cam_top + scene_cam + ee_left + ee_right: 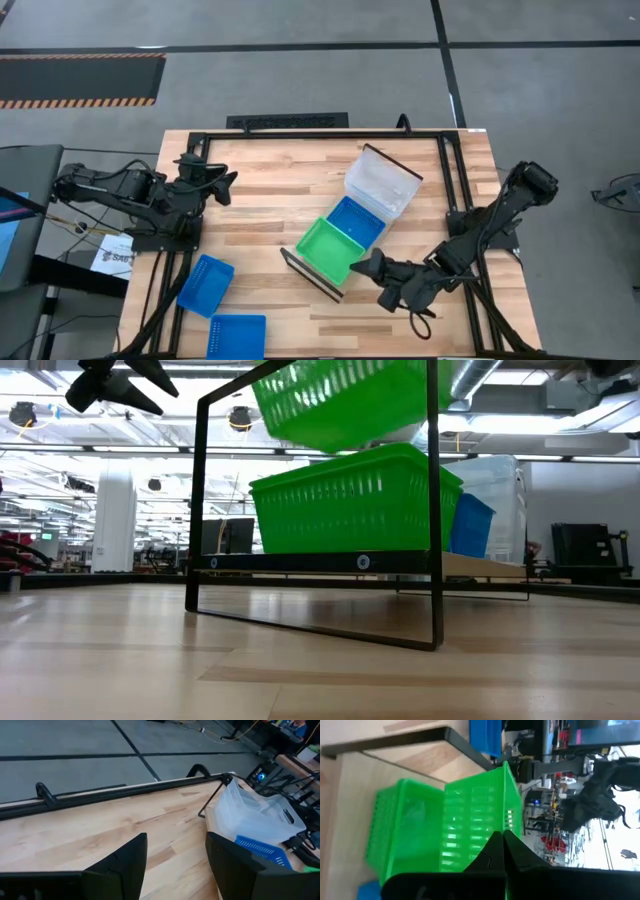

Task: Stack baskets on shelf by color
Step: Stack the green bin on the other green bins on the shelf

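Note:
The shelf (pixel 312 278) lies slantwise on the middle of the table, its light board (pixel 300 562) between black end frames. On it sit clear baskets (pixel 383 182) at the far end, a blue basket (pixel 357 220) in the middle and a green basket (pixel 350 500) at the near end. A second green basket (pixel 335 400) hangs tilted just above that one. My right gripper (pixel 374 266) is at its near-right side, shut on it. My left gripper (pixel 226 185) waits open over the table's left part, pointing at the shelf (pixel 175 840). My right gripper pinches the upper green basket by its side wall at the rim (pixel 492 827) between its two fingers (pixel 517 851). It comes from the table's near-right side. The basket is lifted clear and tilted above the green basket (pixel 405 830) that rests on the shelf.
Two blue baskets (pixel 205 285) (pixel 238 335) lie on the near-left part of the table. Black rails (pixel 300 135) run along the table's far and side edges. Bare wood (pixel 270 200) lies between my left gripper and the shelf.

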`<state>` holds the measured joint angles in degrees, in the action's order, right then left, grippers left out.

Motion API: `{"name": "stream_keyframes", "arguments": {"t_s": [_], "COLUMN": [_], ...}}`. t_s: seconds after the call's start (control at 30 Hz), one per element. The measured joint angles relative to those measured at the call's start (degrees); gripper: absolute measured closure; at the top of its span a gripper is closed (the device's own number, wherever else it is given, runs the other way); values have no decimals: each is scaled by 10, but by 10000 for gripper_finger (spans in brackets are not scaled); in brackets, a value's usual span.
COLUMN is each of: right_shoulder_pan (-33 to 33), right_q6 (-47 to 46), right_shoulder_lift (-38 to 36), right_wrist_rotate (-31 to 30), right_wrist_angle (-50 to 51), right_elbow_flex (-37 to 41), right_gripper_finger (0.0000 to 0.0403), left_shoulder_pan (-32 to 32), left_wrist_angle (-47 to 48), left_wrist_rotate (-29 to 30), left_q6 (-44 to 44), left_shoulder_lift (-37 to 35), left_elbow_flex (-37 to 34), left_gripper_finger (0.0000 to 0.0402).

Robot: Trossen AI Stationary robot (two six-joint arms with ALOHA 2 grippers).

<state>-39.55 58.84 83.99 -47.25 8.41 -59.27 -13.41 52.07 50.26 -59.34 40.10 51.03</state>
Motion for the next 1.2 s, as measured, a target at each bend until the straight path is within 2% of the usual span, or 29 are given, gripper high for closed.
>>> {"name": "stream_keyframes", "arguments": {"t_s": [0.13, 0.53, 0.83, 1.2], "right_shoulder_pan": [3, 15, 24, 34], "right_q6": [29, 27, -22, -39], "right_shoulder_lift": [1, 1, 1, 1], "right_wrist_rotate": [7, 24, 44, 58], "right_wrist_angle": [-66, -121, -106, -93], "right_elbow_flex": [27, 71, 73, 73], "right_gripper_finger": [403, 403, 403, 403], "left_shoulder_pan": [0, 0, 0, 0], "left_wrist_angle": [0, 0, 0, 1], "left_wrist_rotate": [-1, 0, 13, 14], "left_q6": [-1, -1, 2, 6], "left_shoulder_lift": [2, 4, 4, 4], "left_elbow_flex": [0, 0, 0, 0], "left_gripper_finger": [212, 212, 212, 212]}}
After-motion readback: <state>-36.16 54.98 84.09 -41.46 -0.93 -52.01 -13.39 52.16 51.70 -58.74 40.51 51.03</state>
